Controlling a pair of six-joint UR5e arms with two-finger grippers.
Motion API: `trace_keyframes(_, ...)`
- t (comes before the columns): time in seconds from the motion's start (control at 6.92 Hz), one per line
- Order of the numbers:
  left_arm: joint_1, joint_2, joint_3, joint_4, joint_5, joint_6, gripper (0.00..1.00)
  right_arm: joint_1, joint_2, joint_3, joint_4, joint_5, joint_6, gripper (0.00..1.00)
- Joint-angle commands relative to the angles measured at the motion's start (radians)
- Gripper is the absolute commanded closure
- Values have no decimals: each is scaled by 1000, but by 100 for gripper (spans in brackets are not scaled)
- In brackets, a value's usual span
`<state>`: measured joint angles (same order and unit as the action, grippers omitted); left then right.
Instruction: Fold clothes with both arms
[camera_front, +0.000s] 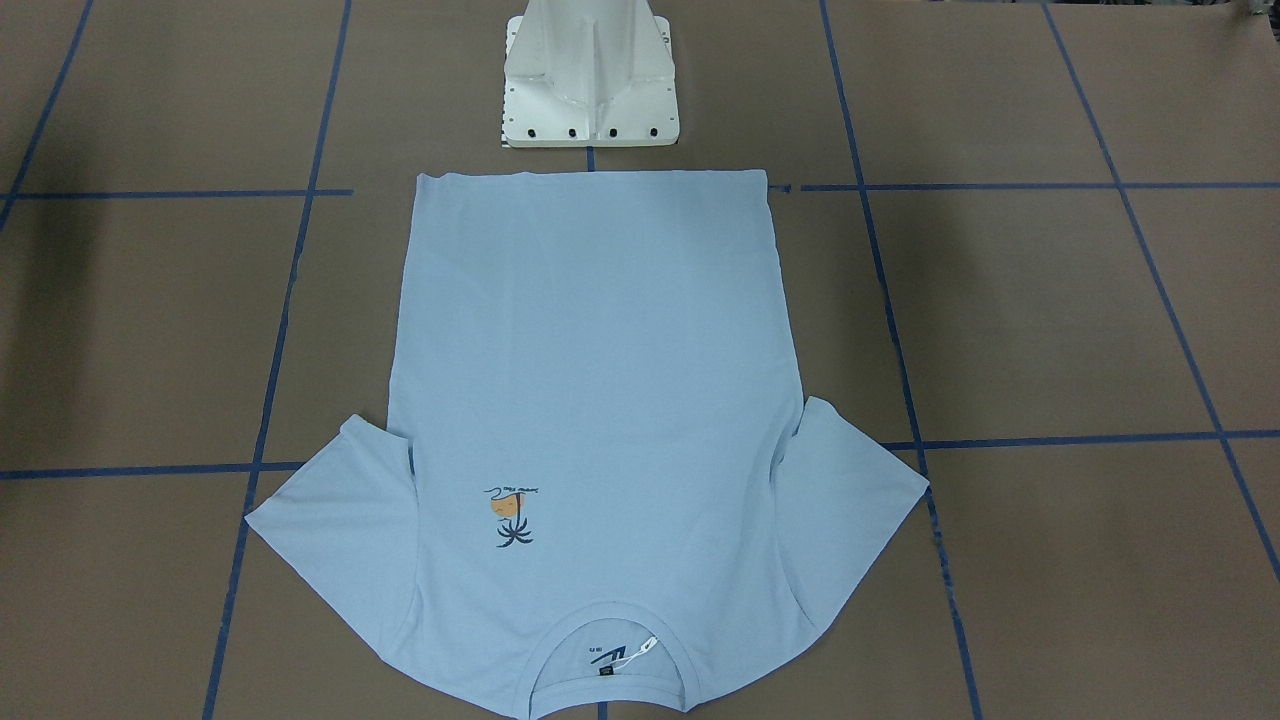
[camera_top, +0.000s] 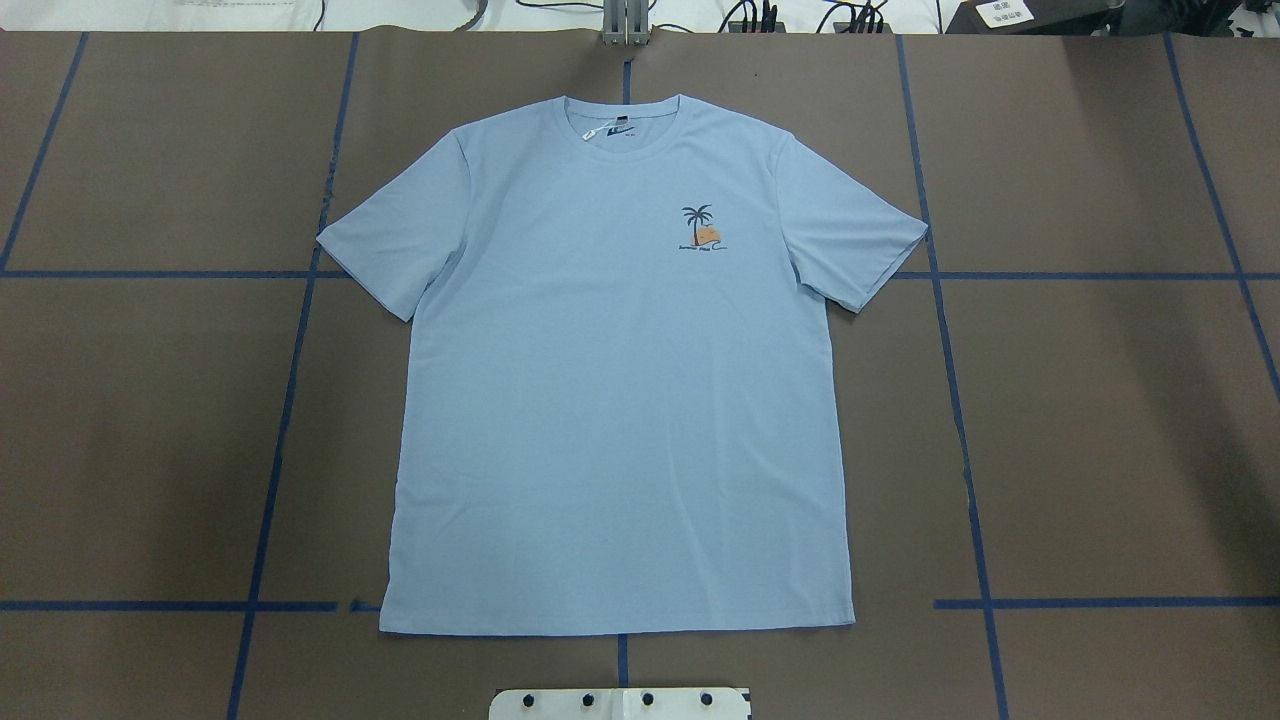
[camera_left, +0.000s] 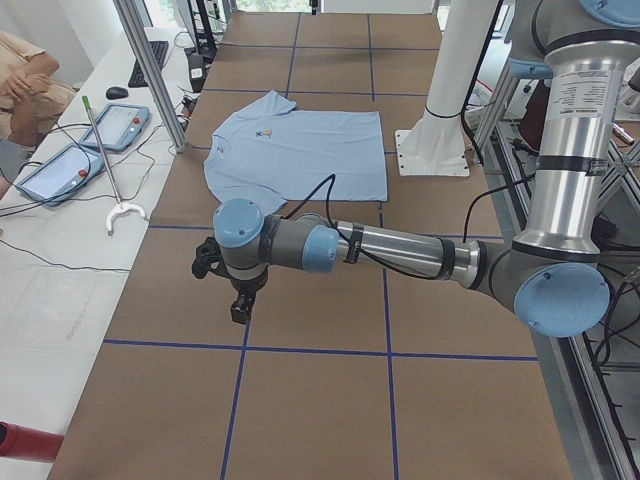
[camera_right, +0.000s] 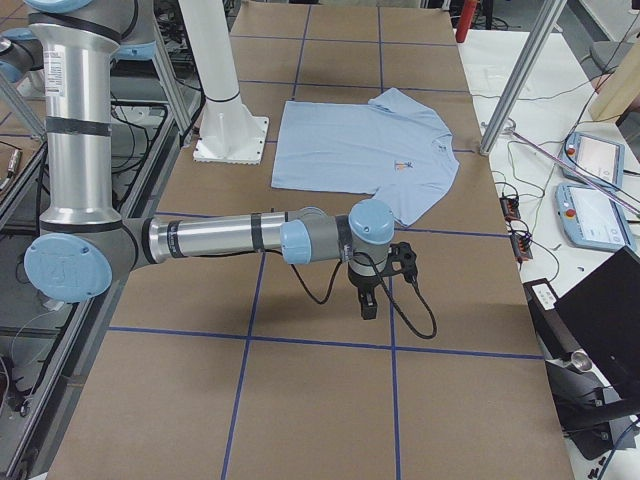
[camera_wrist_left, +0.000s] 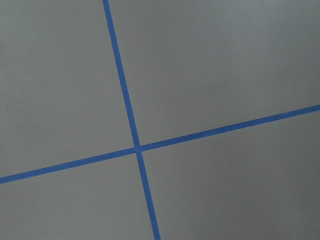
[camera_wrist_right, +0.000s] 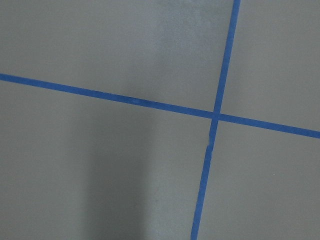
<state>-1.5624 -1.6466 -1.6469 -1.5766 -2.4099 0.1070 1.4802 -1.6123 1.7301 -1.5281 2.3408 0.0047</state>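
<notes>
The pale blue T-shirt (camera_top: 620, 380) lies flat and spread out in the middle of the table, front up, with its palm-tree print (camera_top: 702, 228) on the chest and its neck (camera_top: 622, 125) at the far edge. It also shows in the front-facing view (camera_front: 590, 430). Neither arm shows in the overhead or front-facing views. In the exterior left view my left gripper (camera_left: 240, 305) hangs over bare table well clear of the shirt (camera_left: 300, 150). In the exterior right view my right gripper (camera_right: 368, 303) does the same on the other side of the shirt (camera_right: 365, 150). I cannot tell whether either is open or shut.
The brown table (camera_top: 1100, 420) carries a grid of blue tape lines (camera_top: 960, 420). The white pedestal base (camera_front: 590, 80) stands just behind the shirt's hem. Tablets (camera_left: 60, 165) and cables lie on the operators' side bench. Both wrist views show only bare table with crossing tape.
</notes>
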Motion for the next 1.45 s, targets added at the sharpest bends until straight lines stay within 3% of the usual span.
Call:
trace_keyframes(0.0, 8, 4, -8, 4, 5, -4, 0, 2, 2, 3, 2, -3, -3, 0)
trace_keyframes(0.43, 16, 10, -34, -6, -1, -1, 0, -4, 0, 0, 8, 9, 0, 0)
trace_keyframes(0.58, 16, 13, -33, -10, -5, -1, 0, -76, 2, -9, 134, 8, 26, 0)
trace_keyframes(1.01, 24, 34, -40, -13, -5, 3, 0, -321, 245, -224, 455, -52, 577, 0)
trace_keyframes(1.3, 25, 36, -44, -34, -29, 5, 0, -484, 462, -382, 540, -225, 887, 0)
